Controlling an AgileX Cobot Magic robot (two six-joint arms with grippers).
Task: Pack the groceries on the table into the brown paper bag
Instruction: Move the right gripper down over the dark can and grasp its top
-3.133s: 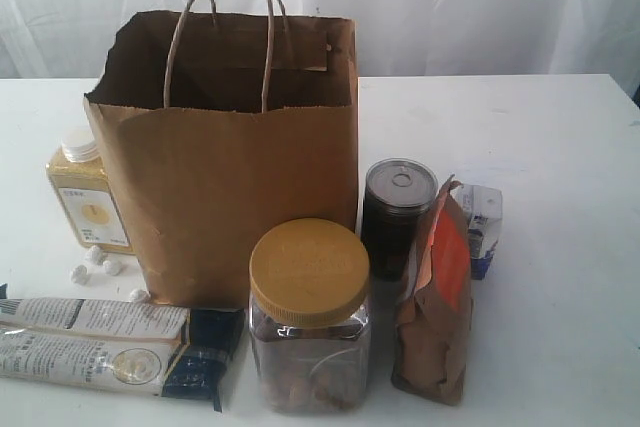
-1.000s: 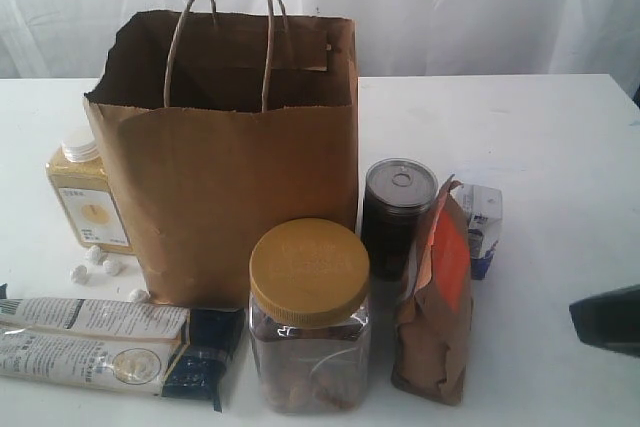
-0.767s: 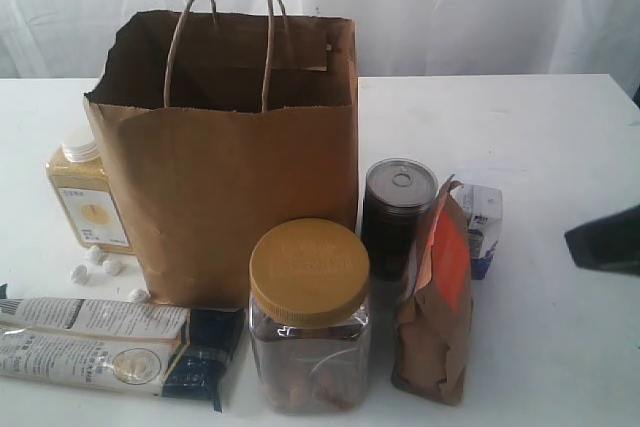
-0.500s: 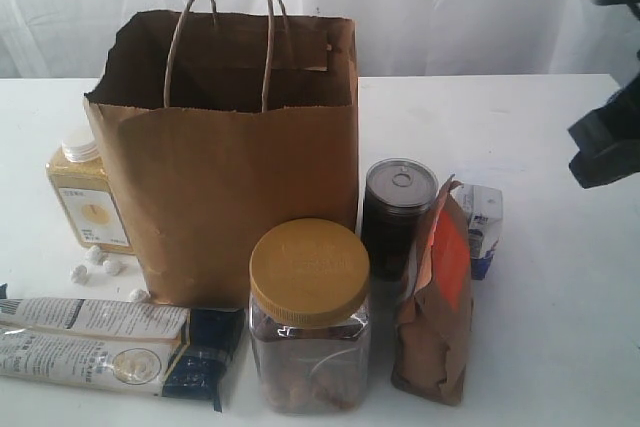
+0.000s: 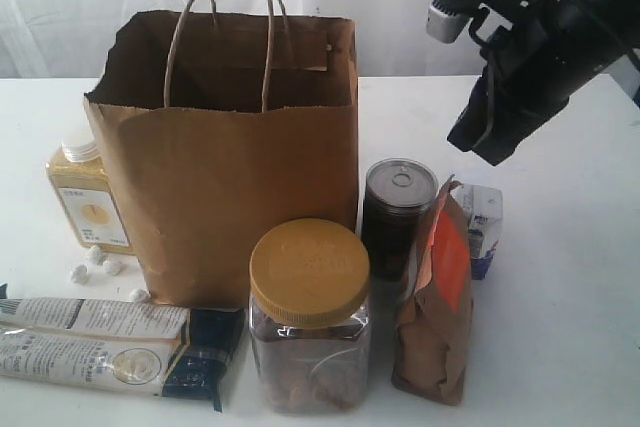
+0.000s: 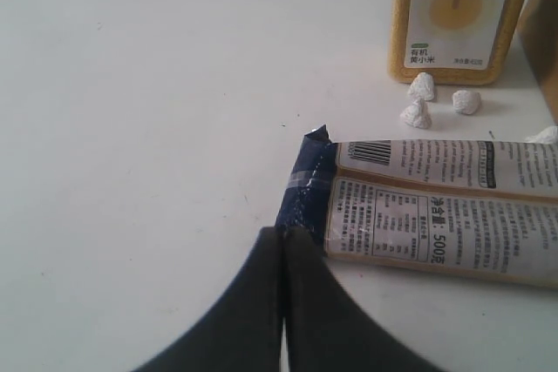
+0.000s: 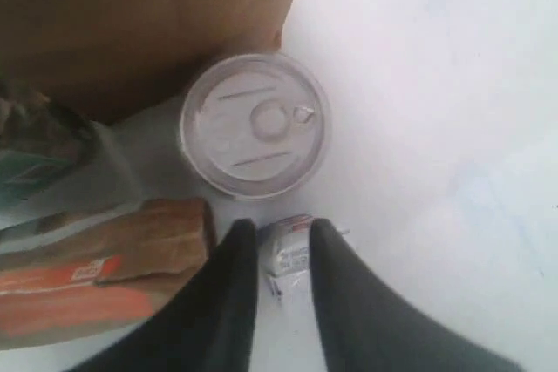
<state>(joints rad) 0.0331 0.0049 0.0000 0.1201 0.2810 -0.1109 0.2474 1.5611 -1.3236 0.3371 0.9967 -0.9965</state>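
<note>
**Exterior view.** A tall brown paper bag (image 5: 240,187) stands open on a white table (image 5: 560,327), its two twine handles upright. Take the bag as the centre of a clock face.

- At 9 o'clock, a yellow white-capped bottle (image 5: 88,202) stands just beside the bag. A few small white lumps (image 5: 95,262) lie at its foot.
- At 7 o'clock, a long white-black twin packet (image 5: 110,345) lies flat.
- At 5 o'clock, a clear jar with yellow lid (image 5: 310,317) stands just in front of the bag.
- At 4 o'clock, a dark silver-topped can (image 5: 398,212) stands upright against the bag's corner.
- Also at 4 o'clock but farther out, a brown-orange pouch (image 5: 435,307) stands upright with a small white-blue carton (image 5: 483,222) behind it.
- At 2 o'clock, the dark right gripper (image 5: 490,147) hangs in the air above the can and carton, pointing down and touching nothing.

**Left wrist view.** The left gripper (image 6: 281,237) has its two fingers pressed together and holds nothing. Its tips are in the air, well above the table and short of the dark end of the twin packet (image 6: 436,215). Past the packet are the white lumps (image 6: 421,89) and the yellow bottle (image 6: 458,15).

**Right wrist view.** This view looks straight down. The right gripper (image 7: 281,231) shows a narrow gap between its fingers (image 7: 235,285) and grips nothing. The carton (image 7: 289,259) appears through that gap, far below. The can's (image 7: 255,124) silver pull-tab top sits just beyond the fingertips. The pouch (image 7: 105,276) is beside the can, and the bag's (image 7: 131,15) brown wall is behind it.
</note>
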